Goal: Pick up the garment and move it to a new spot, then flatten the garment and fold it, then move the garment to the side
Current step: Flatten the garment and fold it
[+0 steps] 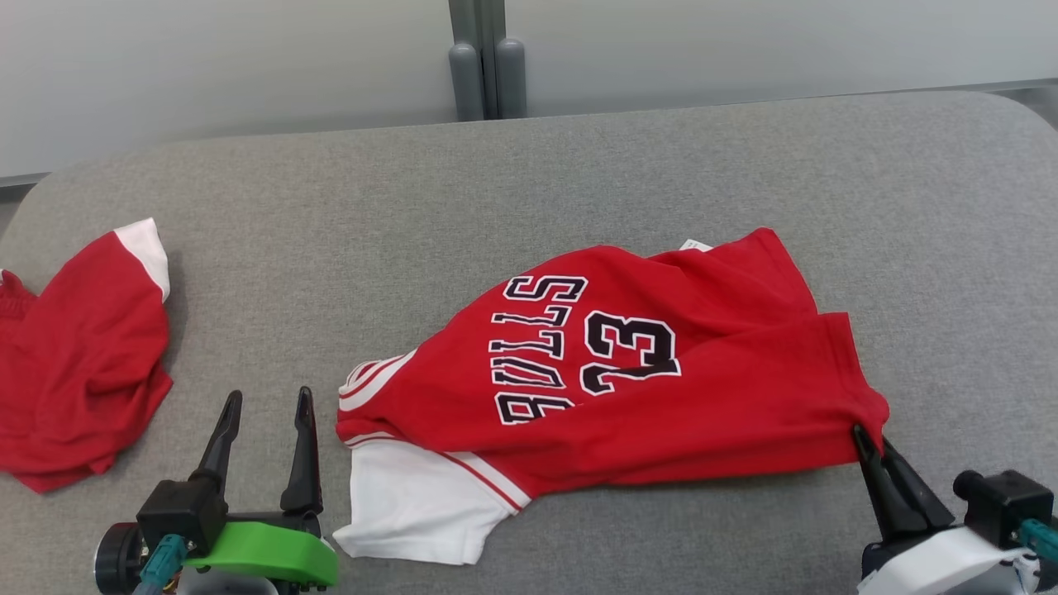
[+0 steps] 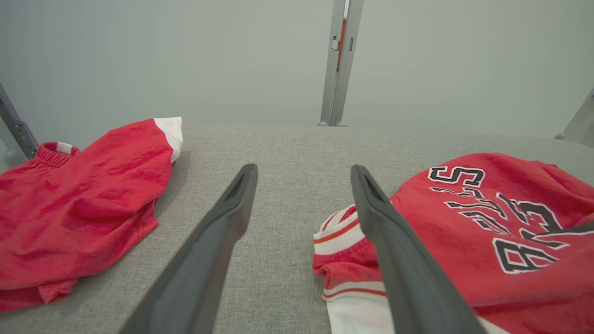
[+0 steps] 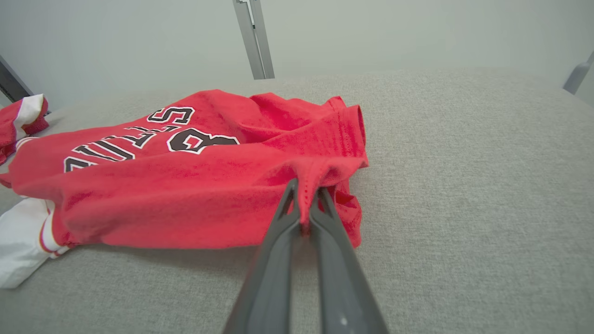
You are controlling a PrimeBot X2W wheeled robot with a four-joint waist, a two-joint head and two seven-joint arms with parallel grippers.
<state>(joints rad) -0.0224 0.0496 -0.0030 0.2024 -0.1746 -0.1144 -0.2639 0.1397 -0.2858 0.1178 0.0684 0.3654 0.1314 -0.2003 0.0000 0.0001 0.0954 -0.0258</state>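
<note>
Nearest: right gripper (image 1: 869, 436), two dark tapered fingers clamped on a bunched pinch of hem. Grey coarse-woven table (image 1: 579, 165) with rounded corners. Red knit jersey (image 1: 702, 413), black-and-white BULLS 23 lettering, lies rumpled centre-right; lower layers hidden. Second red-and-white garment (image 1: 74, 355) is cut off at the left edge. Left gripper (image 1: 269, 397) is spread wide with nothing between its fingers, beside the white sleeve (image 1: 413, 504).
</note>
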